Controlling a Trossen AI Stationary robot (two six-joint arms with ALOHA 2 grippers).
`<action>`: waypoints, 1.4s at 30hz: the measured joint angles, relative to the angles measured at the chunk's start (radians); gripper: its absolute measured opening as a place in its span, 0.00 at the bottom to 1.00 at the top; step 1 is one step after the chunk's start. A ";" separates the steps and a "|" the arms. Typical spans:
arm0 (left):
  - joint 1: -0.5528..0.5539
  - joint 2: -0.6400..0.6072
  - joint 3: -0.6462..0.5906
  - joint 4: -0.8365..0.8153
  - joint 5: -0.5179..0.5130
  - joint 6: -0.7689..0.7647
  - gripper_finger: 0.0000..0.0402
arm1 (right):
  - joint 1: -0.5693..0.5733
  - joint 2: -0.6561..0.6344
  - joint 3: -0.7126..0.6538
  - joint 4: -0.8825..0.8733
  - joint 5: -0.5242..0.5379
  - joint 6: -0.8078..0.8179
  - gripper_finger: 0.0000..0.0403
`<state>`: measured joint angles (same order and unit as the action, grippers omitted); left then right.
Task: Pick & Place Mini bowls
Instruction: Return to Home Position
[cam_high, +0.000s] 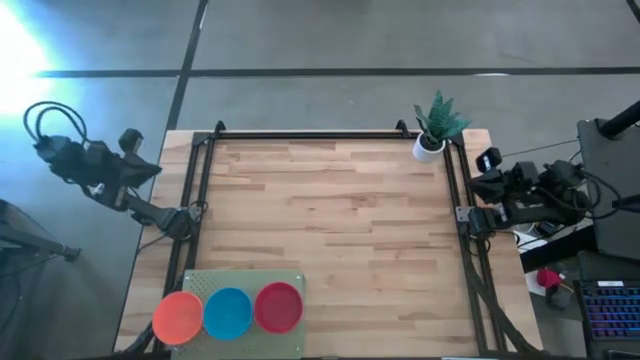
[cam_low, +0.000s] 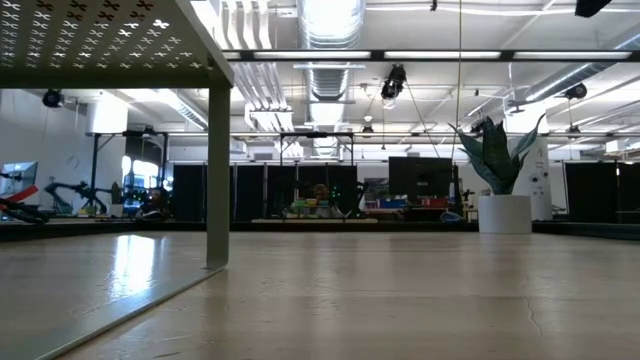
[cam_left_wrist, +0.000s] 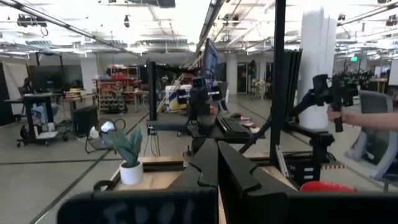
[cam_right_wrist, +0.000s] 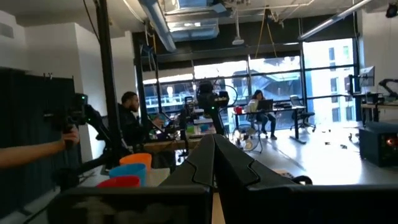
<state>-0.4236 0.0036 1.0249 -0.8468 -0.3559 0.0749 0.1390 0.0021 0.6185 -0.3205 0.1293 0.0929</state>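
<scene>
**Bowls up on the shelf, both claws closed and empty**

Nearest my overhead lens is the pale green perforated metal shelf (cam_high: 245, 280) at the near left corner of the light wooden worktop (cam_high: 330, 210). The small round shallow plastic mini bowls sit in a row on top of it. The orange bowl (cam_high: 178, 316) is at the shelf's left end, the blue bowl (cam_high: 228, 312) in the middle and the red bowl (cam_high: 279, 306) at the right, with no gap that I can see between them.

The left arm (cam_high: 95, 165) is folded beyond the worktop's left edge and the right arm (cam_high: 525, 195) beyond its right edge. On the left gripper (cam_left_wrist: 217, 152) and the right gripper (cam_right_wrist: 213, 146) alike, the two dark fingers are pressed together with nothing between them.

I judge the bowls light, stiff, smooth and thin-walled. They look hardly fragile, but apt to skid or tip if nudged. I would pinch the rim, one finger inside and one outside, and nested bowls might lift together.

From above, each colour reads as a single disc, so I cannot count how many are nested. The orange bowl seems to hang past the shelf's left end, though that may be the angle. The overhead picture cuts off the shelf's near side. The low view gives me only the shelf's underside and one leg, with no bowls.
</scene>
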 joint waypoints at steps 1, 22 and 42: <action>0.000 0.000 -0.017 0.011 0.000 0.000 0.00 | 0.000 0.000 -0.017 0.014 -0.001 0.000 0.02; 0.000 -0.001 -0.354 0.318 0.004 -0.020 0.00 | 0.000 -0.001 -0.393 0.400 -0.060 0.035 0.02; 0.000 -0.002 -0.730 0.738 0.004 -0.061 0.00 | 0.000 -0.001 -0.610 0.576 -0.059 0.078 0.02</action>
<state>-0.4232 0.0017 0.2952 -0.1091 -0.3519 0.0139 0.1390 0.0013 0.0082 0.2557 0.0702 0.1710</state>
